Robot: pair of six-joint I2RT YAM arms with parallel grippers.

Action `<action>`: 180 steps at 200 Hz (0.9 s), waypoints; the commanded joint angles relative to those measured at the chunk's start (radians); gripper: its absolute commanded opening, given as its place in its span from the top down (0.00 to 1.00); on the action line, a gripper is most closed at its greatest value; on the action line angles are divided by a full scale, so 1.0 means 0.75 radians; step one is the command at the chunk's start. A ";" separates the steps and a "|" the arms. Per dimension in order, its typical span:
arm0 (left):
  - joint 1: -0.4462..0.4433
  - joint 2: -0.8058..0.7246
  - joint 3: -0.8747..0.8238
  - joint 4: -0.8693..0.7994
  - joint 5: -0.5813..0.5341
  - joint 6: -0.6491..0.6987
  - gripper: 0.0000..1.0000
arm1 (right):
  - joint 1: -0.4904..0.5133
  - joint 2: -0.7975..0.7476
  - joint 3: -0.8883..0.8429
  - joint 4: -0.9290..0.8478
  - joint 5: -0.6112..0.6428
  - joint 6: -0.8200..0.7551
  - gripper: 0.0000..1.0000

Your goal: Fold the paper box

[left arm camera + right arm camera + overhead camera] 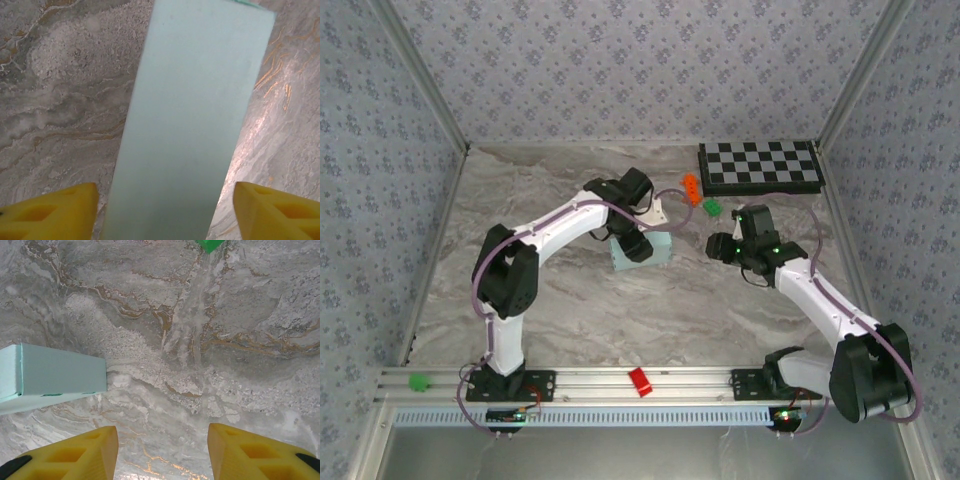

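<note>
Two grippers unclenched. Left gripper astride the paper box, yellow fingers flanking its sides with a gap, grasping nothing. Box left of and nearer than the checkered board. Right gripper empty, just nearer than that board.
</note>
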 commanded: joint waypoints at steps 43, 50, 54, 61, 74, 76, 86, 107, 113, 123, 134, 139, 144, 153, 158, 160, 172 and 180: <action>-0.019 -0.045 -0.066 0.135 -0.147 0.021 0.47 | -0.021 -0.021 -0.011 0.003 -0.025 0.011 0.48; -0.019 -0.056 -0.078 0.146 -0.153 0.019 0.47 | -0.024 -0.021 -0.011 0.002 -0.025 0.010 0.48; -0.018 -0.061 -0.086 0.154 -0.154 0.019 0.47 | -0.023 -0.021 -0.013 0.000 -0.024 0.009 0.48; -0.019 -0.070 -0.098 0.159 -0.149 0.022 0.48 | -0.024 -0.020 -0.012 0.002 -0.023 0.010 0.48; -0.019 -0.076 -0.111 0.168 -0.151 0.024 0.48 | -0.026 -0.022 -0.013 0.004 -0.022 0.009 0.48; -0.018 -0.076 -0.111 0.167 -0.152 0.023 0.49 | -0.026 -0.022 -0.014 0.006 -0.022 0.009 0.48; -0.018 -0.075 -0.112 0.163 -0.159 0.021 0.52 | -0.026 -0.021 -0.015 0.007 -0.022 0.007 0.48; -0.019 -0.080 -0.120 0.167 -0.172 0.014 0.56 | -0.029 -0.021 -0.019 0.009 -0.021 0.010 0.48; -0.019 -0.082 -0.121 0.168 -0.177 0.013 0.58 | -0.029 -0.022 -0.021 0.010 -0.021 0.009 0.48; -0.018 -0.086 -0.121 0.169 -0.185 0.010 0.63 | -0.028 -0.021 -0.026 0.012 -0.022 0.008 0.48; -0.018 -0.092 -0.121 0.167 -0.198 0.011 0.64 | -0.029 -0.021 -0.030 0.013 -0.022 0.009 0.48; -0.020 -0.096 -0.121 0.169 -0.207 0.010 0.64 | -0.029 -0.021 -0.031 0.017 -0.021 0.009 0.48; -0.019 -0.102 -0.122 0.172 -0.214 0.010 0.65 | -0.030 -0.021 -0.033 0.018 -0.021 0.012 0.48; -0.018 -0.111 -0.126 0.176 -0.235 0.012 0.65 | -0.032 -0.021 -0.038 0.022 -0.022 0.011 0.48; -0.019 -0.119 -0.129 0.181 -0.252 0.012 0.64 | -0.031 -0.019 -0.040 0.024 -0.022 0.013 0.48; -0.018 -0.120 -0.131 0.182 -0.259 0.012 0.64 | -0.031 -0.019 -0.040 0.024 -0.021 0.012 0.48; -0.018 -0.140 -0.143 0.196 -0.305 0.018 0.64 | -0.032 -0.016 -0.046 0.030 -0.022 0.012 0.48; -0.019 -0.152 -0.151 0.210 -0.346 0.018 0.64 | -0.031 -0.014 -0.048 0.034 -0.023 0.016 0.48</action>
